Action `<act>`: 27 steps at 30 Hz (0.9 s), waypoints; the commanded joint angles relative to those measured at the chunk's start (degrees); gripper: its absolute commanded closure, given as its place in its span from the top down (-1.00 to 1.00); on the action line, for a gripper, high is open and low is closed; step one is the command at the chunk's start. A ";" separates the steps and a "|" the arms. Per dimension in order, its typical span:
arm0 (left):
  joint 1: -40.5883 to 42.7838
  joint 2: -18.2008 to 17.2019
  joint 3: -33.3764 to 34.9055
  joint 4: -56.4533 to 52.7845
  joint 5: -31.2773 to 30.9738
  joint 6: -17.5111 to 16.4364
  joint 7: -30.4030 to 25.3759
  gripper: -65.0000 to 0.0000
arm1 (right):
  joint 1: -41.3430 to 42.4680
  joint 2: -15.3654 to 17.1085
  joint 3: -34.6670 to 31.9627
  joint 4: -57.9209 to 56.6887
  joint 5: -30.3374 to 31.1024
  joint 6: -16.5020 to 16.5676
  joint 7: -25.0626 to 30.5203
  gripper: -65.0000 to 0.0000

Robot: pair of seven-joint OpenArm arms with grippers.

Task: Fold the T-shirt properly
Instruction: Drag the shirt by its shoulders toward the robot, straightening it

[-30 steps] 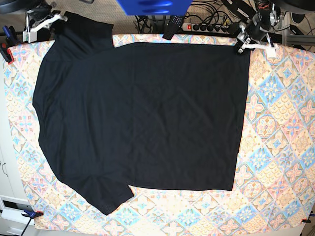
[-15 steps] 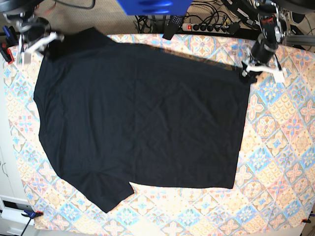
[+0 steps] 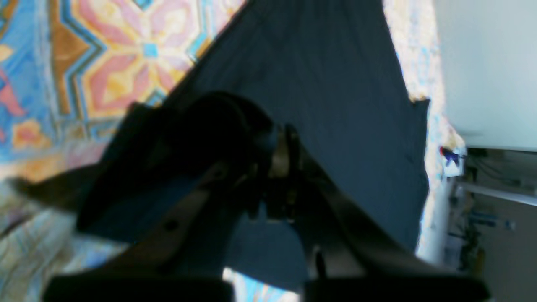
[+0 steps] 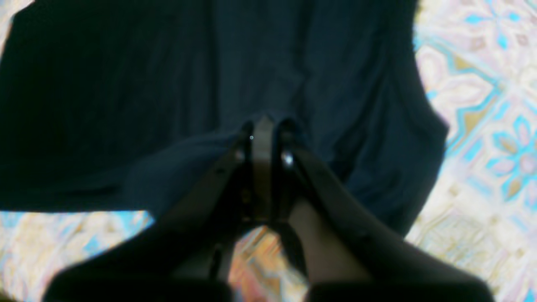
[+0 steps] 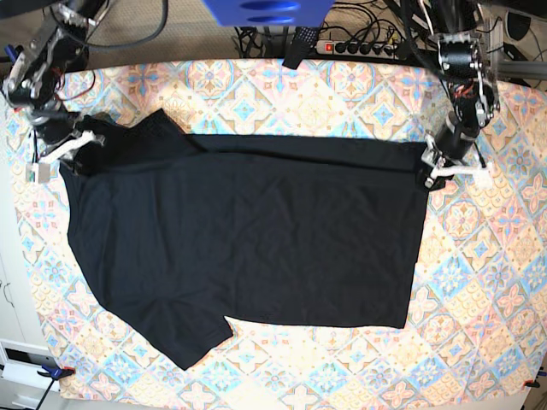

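Black cotton tee: plain black short-sleeved T-shirt [image 5: 248, 239], soft, lightly wrinkled, lying across patterned pastel tile-print tablecloth [image 5: 487, 282]; far edge lifted and pulled in from the table's far side, near edge and near sleeve flat.
Tee corners: hem corner hangs from left gripper at base view's right; shoulder/sleeve corner hangs from right gripper at base view's left.
Left gripper [image 5: 430, 168]: jaws together, clamped on tee's far hem corner; wrist view shows fabric [image 3: 327, 84] bunched at the fingertips, stretching away taut.
Right gripper [image 5: 70, 147]: jaws together, pinching tee near far sleeve; wrist view shows dark cloth [image 4: 168, 84] gathered right at the tips, folds running away from them.
Cloth betw. grippers: far edge runs roughly straight from one gripper to the other, a shallow fold line just inside it.
Bkgd: white power strip [image 5: 359, 44] w/ cables beyond table's edge at base view's lower left; blue object [image 5: 267, 10] at top centre, blurred, can't tell what.
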 commanded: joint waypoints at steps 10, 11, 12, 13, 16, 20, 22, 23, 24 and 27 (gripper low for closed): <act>-10.37 -0.50 1.01 -7.24 5.87 -0.53 -1.29 -1.00 | 11.25 0.91 0.15 -8.78 -5.78 0.29 1.77 -0.99; -10.72 -0.50 1.27 -7.68 5.87 -0.53 -1.29 -1.00 | 12.13 0.91 0.06 -9.57 -5.78 0.29 1.77 -0.98; -10.90 -0.50 1.54 -8.03 5.87 -0.53 -1.29 -1.00 | 12.92 0.91 0.06 -10.36 -5.78 0.29 1.77 -0.98; -11.25 -0.50 1.54 -8.29 5.87 -0.53 -1.29 -1.00 | 13.72 0.91 0.06 -10.98 -5.78 0.29 1.77 -0.98; -11.60 -0.50 1.54 -10.05 5.87 -0.53 -1.29 -1.00 | 16.00 0.91 -0.03 -13.62 -5.87 0.29 1.85 -0.98; -11.60 -0.50 1.54 -11.28 5.87 -0.53 -1.29 -1.00 | 17.50 0.91 -0.03 -15.90 -5.87 0.29 2.03 -0.80; -11.60 -0.41 1.54 -11.37 5.87 -0.53 -1.37 -0.94 | 17.41 0.91 -0.03 -14.93 -5.87 0.29 2.47 -0.58; -11.60 -0.41 1.54 -11.37 5.87 -0.53 -1.37 -0.90 | 17.32 0.91 -0.03 -14.41 -5.87 0.29 2.73 -0.47; -11.60 -0.41 1.54 -11.37 5.87 -0.53 -1.37 -0.84 | 17.23 0.91 -0.03 -13.79 -5.87 0.29 2.73 -0.37; -11.34 -0.41 1.36 -11.20 5.69 -0.53 -1.37 -0.72 | 16.97 0.91 -0.03 -10.89 -5.69 0.29 2.56 -0.26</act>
